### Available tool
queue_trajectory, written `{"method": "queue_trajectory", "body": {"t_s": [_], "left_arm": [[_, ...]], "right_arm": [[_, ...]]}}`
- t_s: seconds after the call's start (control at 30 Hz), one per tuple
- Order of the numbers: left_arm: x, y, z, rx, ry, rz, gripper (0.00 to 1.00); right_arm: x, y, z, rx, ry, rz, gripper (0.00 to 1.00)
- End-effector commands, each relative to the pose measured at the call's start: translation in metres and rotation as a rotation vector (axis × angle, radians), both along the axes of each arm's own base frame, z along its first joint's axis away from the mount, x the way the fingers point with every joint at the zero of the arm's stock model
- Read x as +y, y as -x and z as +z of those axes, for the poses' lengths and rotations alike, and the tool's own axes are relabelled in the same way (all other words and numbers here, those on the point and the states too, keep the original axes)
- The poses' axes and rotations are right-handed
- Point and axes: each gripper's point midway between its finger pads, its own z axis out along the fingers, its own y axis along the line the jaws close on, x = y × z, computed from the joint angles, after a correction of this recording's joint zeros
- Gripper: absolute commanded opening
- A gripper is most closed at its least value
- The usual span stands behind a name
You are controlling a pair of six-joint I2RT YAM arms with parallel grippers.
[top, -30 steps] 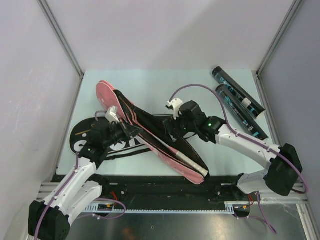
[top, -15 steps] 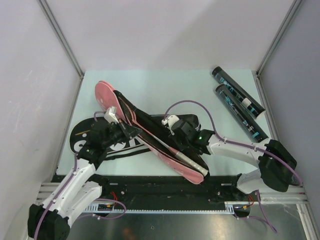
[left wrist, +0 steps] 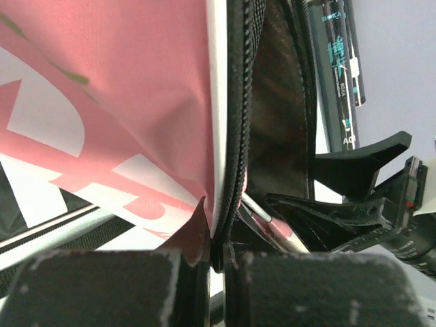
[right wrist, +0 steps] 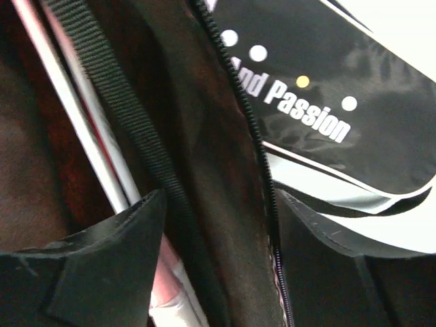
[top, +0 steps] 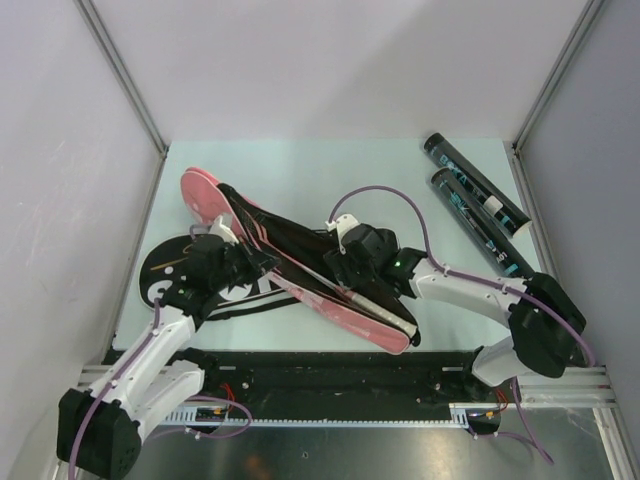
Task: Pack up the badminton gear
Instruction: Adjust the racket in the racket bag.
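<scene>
While the left claw (left wrist: 216, 255) is pinched shut on one zip edge of the pink racket bag (top: 205, 195), the right claw (right wrist: 218, 231) stands parted astride the opposite edge, not closed on it. The bag lies slantwise mid-frame on the worktop (top: 300, 170), with a racket handle (top: 385, 318) inside. Two dark tubes (top: 475, 185) lie at upper right.

Rear overhead, close wrist views, shared racket bag (top: 300, 252)

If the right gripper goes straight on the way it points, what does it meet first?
Most likely the racket bag's dark lining by its zipper edge, which lies between the right gripper's open fingers; the racket shaft sits beside that line. Depth is unclear.
</scene>
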Motion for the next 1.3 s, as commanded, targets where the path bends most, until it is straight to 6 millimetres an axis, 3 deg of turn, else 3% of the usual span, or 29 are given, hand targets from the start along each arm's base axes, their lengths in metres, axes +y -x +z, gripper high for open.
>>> {"method": "queue_trajectory", "body": {"t_s": [0.0, 0.03, 0.07, 0.1, 0.17, 0.2, 0.23, 0.27, 0.3, 0.37, 0.4, 0.5, 0.53, 0.57, 0.67, 0.7, 0.77, 0.8, 0.9, 1.03, 1.13, 1.2, 1.27], "left_arm": [[-0.001, 0.009, 0.005, -0.022, 0.011, -0.022, 0.0], [-0.001, 0.009, 0.007, -0.032, 0.011, -0.022, 0.0], [0.0, 0.01, 0.01, -0.05, 0.009, -0.023, 0.01], [0.0, 0.01, 0.012, -0.058, 0.009, -0.028, 0.0], [-0.001, 0.012, 0.013, -0.064, 0.007, -0.038, 0.0], [-0.001, 0.012, 0.012, -0.064, 0.007, -0.038, 0.01], [-0.001, 0.012, 0.012, -0.062, 0.008, -0.039, 0.0], [-0.001, 0.013, 0.012, -0.064, 0.009, -0.039, 0.0], [-0.001, 0.013, 0.012, -0.066, 0.01, -0.04, 0.0], [-0.002, 0.014, 0.015, -0.069, 0.014, -0.046, 0.0], [-0.002, 0.014, 0.016, -0.073, 0.015, -0.049, 0.0], [-0.003, 0.013, 0.021, -0.087, 0.016, -0.054, 0.0], [-0.003, 0.013, 0.021, -0.087, 0.014, -0.056, 0.0], [-0.003, 0.014, 0.022, -0.089, 0.017, -0.057, 0.0], [-0.003, 0.014, 0.022, -0.088, 0.018, -0.057, 0.0], [-0.004, 0.014, 0.022, -0.09, 0.019, -0.061, 0.0], [-0.004, 0.015, 0.022, -0.09, 0.019, -0.065, 0.0], [-0.004, 0.016, 0.021, -0.09, 0.02, -0.067, 0.0], [-0.004, 0.016, 0.024, -0.1, 0.023, -0.067, 0.0], [-0.004, 0.016, 0.025, -0.103, 0.024, -0.064, 0.01], [-0.003, 0.016, 0.024, -0.099, 0.022, -0.061, 0.0], [-0.003, 0.017, 0.02, -0.09, 0.023, -0.058, 0.0], [-0.003, 0.018, 0.016, -0.076, 0.028, -0.057, 0.0]], "right_arm": [[0.027, 0.003, 0.06, -0.042, -0.18, 0.03, 0.71], [0.032, 0.011, 0.071, -0.072, -0.189, 0.047, 0.78], [0.032, 0.015, 0.092, -0.122, -0.22, 0.045, 0.79], [0.037, 0.019, 0.1, -0.136, -0.248, 0.062, 0.8], [0.049, 0.024, 0.108, -0.09, -0.332, 0.094, 0.74], [0.066, 0.025, 0.105, -0.063, -0.373, 0.146, 0.7], [0.071, 0.021, 0.106, -0.059, -0.386, 0.148, 0.55], [0.074, 0.015, 0.108, -0.073, -0.39, 0.134, 0.5], [0.081, 0.006, 0.118, -0.126, -0.416, 0.13, 0.5], [0.09, -0.002, 0.127, -0.163, -0.463, 0.145, 0.63], [0.101, -0.003, 0.136, -0.119, -0.562, 0.21, 0.63], [0.121, -0.01, 0.119, -0.088, -0.549, 0.251, 0.5], [0.125, -0.012, 0.109, -0.086, -0.529, 0.259, 0.35], [0.127, -0.012, 0.106, -0.083, -0.525, 0.262, 0.29], [0.13, -0.021, 0.078, -0.042, -0.496, 0.261, 0.35], [0.129, -0.027, 0.072, -0.046, -0.485, 0.25, 0.44], [0.127, -0.034, 0.063, -0.061, -0.455, 0.24, 0.49], [0.127, -0.036, 0.06, -0.058, -0.454, 0.24, 0.58], [0.125, -0.043, 0.05, -0.06, -0.43, 0.248, 0.66], [0.125, -0.044, 0.033, -0.106, -0.342, 0.295, 0.64], [0.116, -0.052, 0.015, -0.236, -0.144, 0.251, 0.6], [0.11, -0.064, 0.013, -0.344, -0.053, 0.171, 0.64], [0.119, -0.069, 0.017, -0.407, -0.058, 0.178, 0.66]]}}
